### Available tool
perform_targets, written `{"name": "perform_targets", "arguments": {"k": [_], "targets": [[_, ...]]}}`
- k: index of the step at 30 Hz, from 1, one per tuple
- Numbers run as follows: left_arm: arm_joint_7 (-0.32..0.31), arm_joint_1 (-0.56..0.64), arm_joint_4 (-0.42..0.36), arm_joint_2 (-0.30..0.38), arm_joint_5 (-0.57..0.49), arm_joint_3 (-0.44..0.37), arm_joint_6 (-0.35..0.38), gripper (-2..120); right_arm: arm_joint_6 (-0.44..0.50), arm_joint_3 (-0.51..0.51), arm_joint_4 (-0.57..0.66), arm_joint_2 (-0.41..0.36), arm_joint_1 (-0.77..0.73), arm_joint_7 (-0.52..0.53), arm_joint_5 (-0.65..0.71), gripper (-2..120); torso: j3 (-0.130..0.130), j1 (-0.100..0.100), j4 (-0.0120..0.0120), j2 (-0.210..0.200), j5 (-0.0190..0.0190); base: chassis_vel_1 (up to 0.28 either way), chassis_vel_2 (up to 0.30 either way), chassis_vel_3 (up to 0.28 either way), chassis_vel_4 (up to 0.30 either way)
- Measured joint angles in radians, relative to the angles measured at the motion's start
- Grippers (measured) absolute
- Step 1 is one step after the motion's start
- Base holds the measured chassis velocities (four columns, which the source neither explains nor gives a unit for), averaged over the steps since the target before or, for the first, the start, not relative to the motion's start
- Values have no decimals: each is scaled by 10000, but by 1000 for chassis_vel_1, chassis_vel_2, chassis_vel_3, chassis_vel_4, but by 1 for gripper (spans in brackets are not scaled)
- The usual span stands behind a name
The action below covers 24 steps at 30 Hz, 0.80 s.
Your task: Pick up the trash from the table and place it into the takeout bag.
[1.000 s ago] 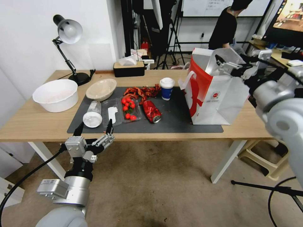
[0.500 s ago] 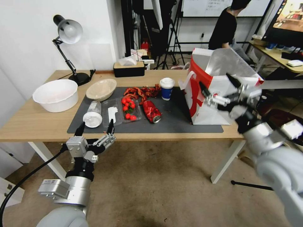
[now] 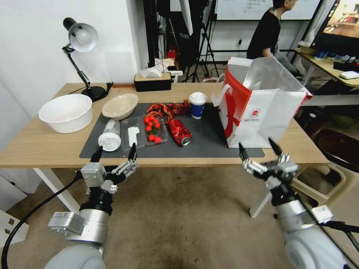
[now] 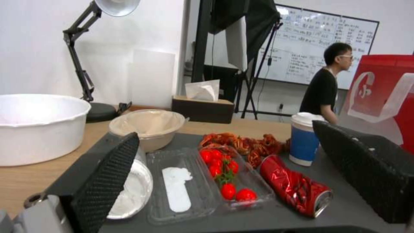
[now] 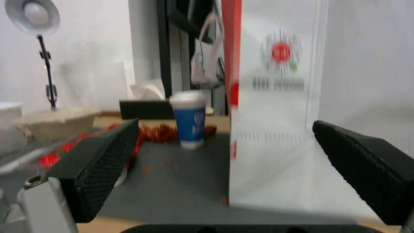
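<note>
On the dark mat (image 3: pixel 209 139) of the table (image 3: pixel 37 146) lies the trash: a crushed red can (image 3: pixel 179 132), a blue paper cup (image 3: pixel 198 105) with white lid, a clear tumbler (image 3: pixel 110 135) on its side, a beige bowl (image 3: pixel 120 105) and red shell scraps (image 3: pixel 168 108). The takeout bag (image 3: pixel 261 108) stands open at the mat's right end. My left gripper (image 3: pixel 116 148) hangs open just before the table's front edge, in line with the tumbler. My right gripper (image 3: pixel 255 145) hangs open, empty, before the front edge below the bag. The right wrist view faces the bag (image 5: pixel 276 113) and cup (image 5: pixel 190 119).
A white basin (image 3: pixel 66 112) sits at the table's left, a desk lamp (image 3: pixel 80 37) and a tissue box (image 3: pixel 152 80) at the back. A clear tray with cherry tomatoes (image 3: pixel 153 129) lies beside the can. A stool (image 3: pixel 318 183) stands right of the table leg.
My right arm has come down from the bag's mouth to just before the table's front edge, still open and empty. The left gripper has barely shifted.
</note>
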Motion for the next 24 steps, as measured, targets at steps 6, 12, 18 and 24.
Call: {"name": "perform_targets", "arguments": {"k": [6,12,18,24], "targets": [[8,-22,107,15,-10,25,-1,100,1165,-332,-1162,1005,-1168,-177,-976,100,1,0,-1,0,2,0,0,0,0],[9,-27,154,35,-21,17,5,100,1541,-646,-2039,1482,-1566,-376,-1375,100,1,0,0,0,3,0,0,0,0],[3,-29,186,21,-20,17,32,100,1559,-723,-2239,1516,-1542,-423,-1415,100,1,0,-1,0,3,0,0,0,0],[3,-37,223,5,-2,16,35,100,1511,-769,-2289,1476,-1430,-442,-1418,100,1,0,-1,0,3,0,0,0,0]]}}
